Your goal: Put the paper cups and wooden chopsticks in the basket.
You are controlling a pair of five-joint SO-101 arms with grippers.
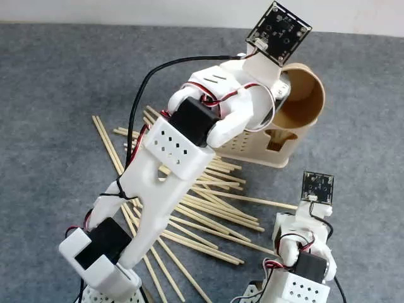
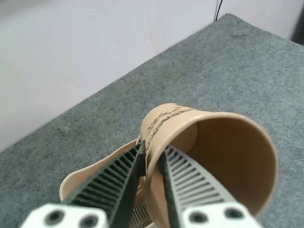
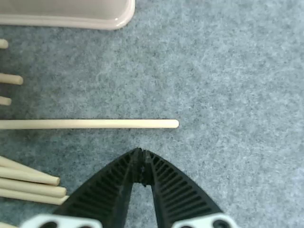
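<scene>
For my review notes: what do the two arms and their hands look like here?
Both the left arm and right arm are white shells with perforated plates around black motor blocks, strung with red, black and white wires; a black cable loops along the left one. Each carries a black square camera board. The left hand and right hand have black, ribbed, tapering fingers on white bases.

The left arm (image 1: 167, 183) stretches far forward, and its raised end effector (image 2: 151, 151) is clamped on the wall of a paper cup (image 2: 223, 156), one finger inside and one outside. The right arm (image 1: 303, 252) sits folded near its base with its end effector (image 3: 141, 156) pointing down, fingertips pressed together.
</scene>
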